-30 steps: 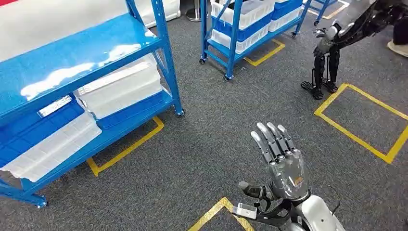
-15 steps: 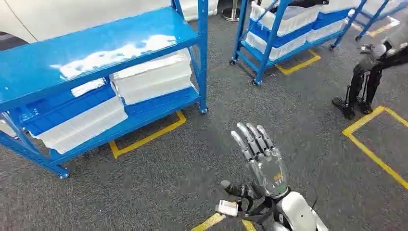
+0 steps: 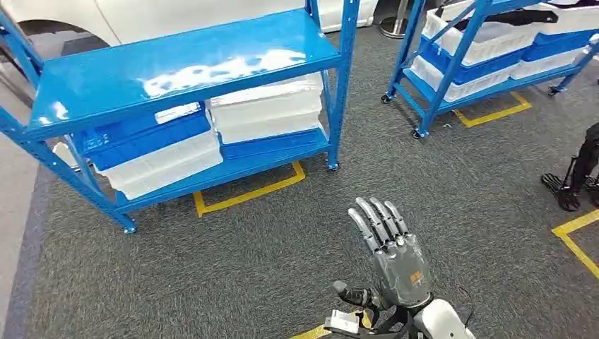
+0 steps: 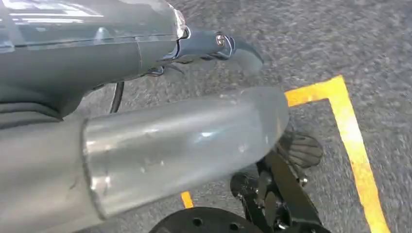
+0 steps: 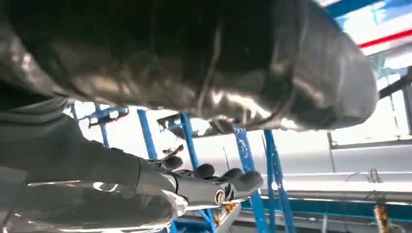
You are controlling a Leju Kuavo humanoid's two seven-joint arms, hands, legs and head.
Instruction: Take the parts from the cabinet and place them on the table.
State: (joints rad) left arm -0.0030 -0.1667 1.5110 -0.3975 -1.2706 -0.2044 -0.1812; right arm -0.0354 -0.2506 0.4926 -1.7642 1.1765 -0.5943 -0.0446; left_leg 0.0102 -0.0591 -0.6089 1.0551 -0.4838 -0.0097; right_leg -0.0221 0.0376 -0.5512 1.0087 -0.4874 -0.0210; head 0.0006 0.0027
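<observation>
Fingers (image 3: 378, 220) of the right hand (image 3: 392, 254) are spread, empty; the rack (image 3: 184, 70) is now framed upper left, nearer centre — approach under way.

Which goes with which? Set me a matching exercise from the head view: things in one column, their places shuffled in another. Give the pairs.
1. right hand
2. white bins
3. yellow tape

A. on the carpet at the foot of the near blue rack
B. on the near blue rack's lower shelf
C. raised over the carpet, holding nothing

Pairs: 1-C, 2-B, 3-A
</observation>
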